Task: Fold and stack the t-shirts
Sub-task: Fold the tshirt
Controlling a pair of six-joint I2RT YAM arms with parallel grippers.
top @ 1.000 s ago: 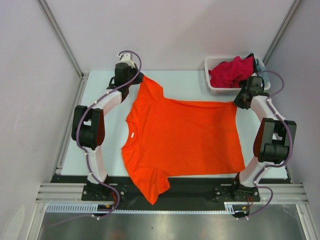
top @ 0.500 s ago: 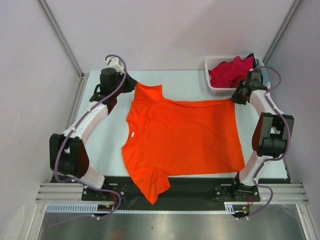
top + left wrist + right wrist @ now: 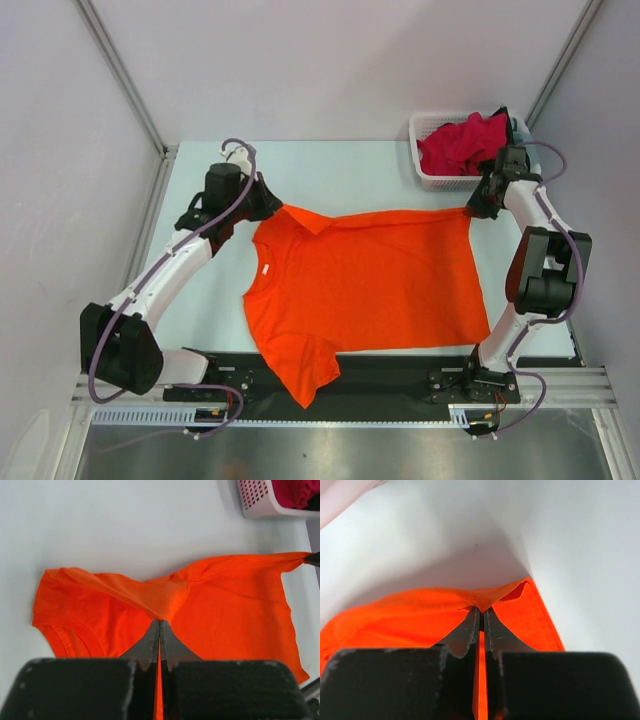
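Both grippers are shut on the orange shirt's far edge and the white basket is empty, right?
No: the basket holds a crimson-pink shirt, as the top view shows. The left gripper and right gripper are indeed shut on the far edge of the orange shirt.

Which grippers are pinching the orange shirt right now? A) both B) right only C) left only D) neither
A: each wrist view shows shut fingers with orange cloth between them, the left gripper at the far sleeve and the right gripper at the far hem corner of the orange shirt.
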